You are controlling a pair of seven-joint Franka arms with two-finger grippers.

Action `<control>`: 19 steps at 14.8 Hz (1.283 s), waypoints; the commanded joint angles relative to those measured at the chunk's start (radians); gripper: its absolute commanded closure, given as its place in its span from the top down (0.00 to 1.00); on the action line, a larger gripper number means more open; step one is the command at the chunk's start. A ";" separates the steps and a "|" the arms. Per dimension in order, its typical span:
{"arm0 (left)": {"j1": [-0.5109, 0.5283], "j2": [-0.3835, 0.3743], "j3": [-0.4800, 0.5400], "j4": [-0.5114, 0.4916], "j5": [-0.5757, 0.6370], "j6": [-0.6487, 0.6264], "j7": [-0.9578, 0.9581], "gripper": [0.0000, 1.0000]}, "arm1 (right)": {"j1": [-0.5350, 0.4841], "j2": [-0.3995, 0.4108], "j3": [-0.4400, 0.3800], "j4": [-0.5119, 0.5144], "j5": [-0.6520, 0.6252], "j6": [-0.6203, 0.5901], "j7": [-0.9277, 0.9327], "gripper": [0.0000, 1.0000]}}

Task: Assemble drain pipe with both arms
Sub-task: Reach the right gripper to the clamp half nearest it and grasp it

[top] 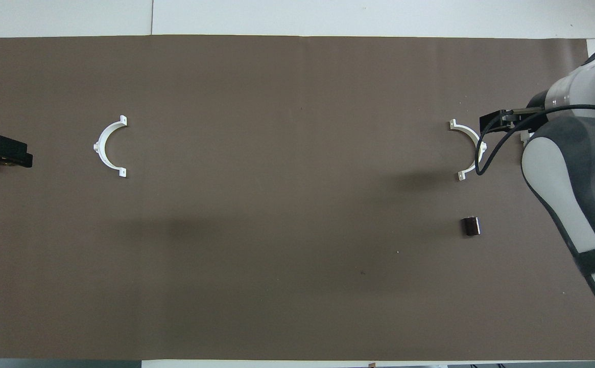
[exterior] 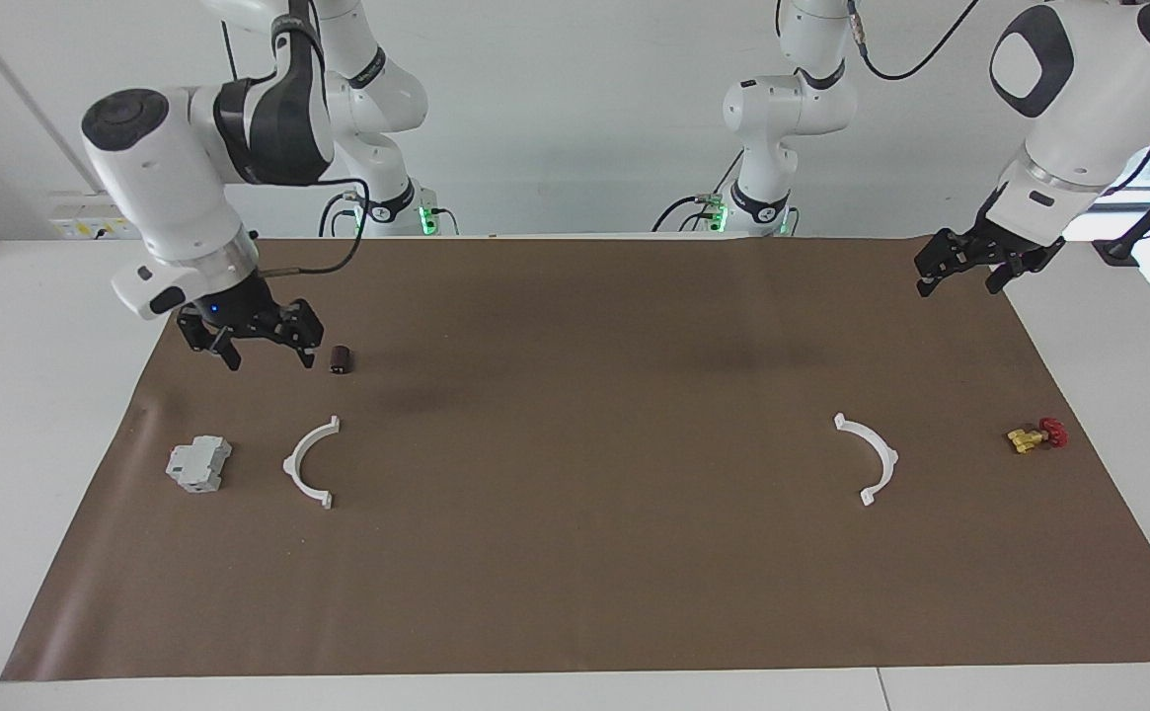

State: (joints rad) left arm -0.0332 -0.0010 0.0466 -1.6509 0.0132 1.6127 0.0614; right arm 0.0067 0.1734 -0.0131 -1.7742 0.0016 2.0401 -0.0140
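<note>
The counter (exterior: 575,632) is covered by a brown mat (exterior: 575,553), and the two white halves of the drain pipe lie flat on it, well apart, not joined. Taking the small dark cylinder (exterior: 341,359) as the landmark: one half-ring (exterior: 304,464) lies just farther from the robots than the cylinder, close to it, with its open side turned toward the left arm's end of the counter. A grey boxy block (exterior: 198,464) sits beside that half-ring, closer to the right arm's edge of the mat than the cylinder is. The other half-ring (exterior: 875,458) lies well away from the cylinder, toward the left arm's end, its open side turned back toward the cylinder's end. A small yellow-and-red valve (exterior: 1035,435) rests beside that second half-ring, more distant from the cylinder again.

The right pincer (exterior: 257,348) hangs in the air between the first half-ring and the grey block, over bare mat. Its fingers are spread and hold nothing. In the overhead view its arm covers most of the grey block.

The left pincer (exterior: 959,274) waits in the air over the mat near the valve at the left arm's end, well away from the cylinder. Its fingers are spread too, and empty.
</note>
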 commanded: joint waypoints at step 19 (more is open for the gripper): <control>-0.001 -0.021 -0.001 -0.017 0.018 0.006 0.000 1.00 | -0.083 0.222 0.002 -0.122 0.021 0.299 -0.402 0.58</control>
State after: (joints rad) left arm -0.0332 -0.0010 0.0466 -1.6509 0.0132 1.6127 0.0614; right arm -0.0484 0.4175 -0.0180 -1.8592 0.0021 2.3118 -0.3439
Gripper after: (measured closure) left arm 0.000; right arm 0.370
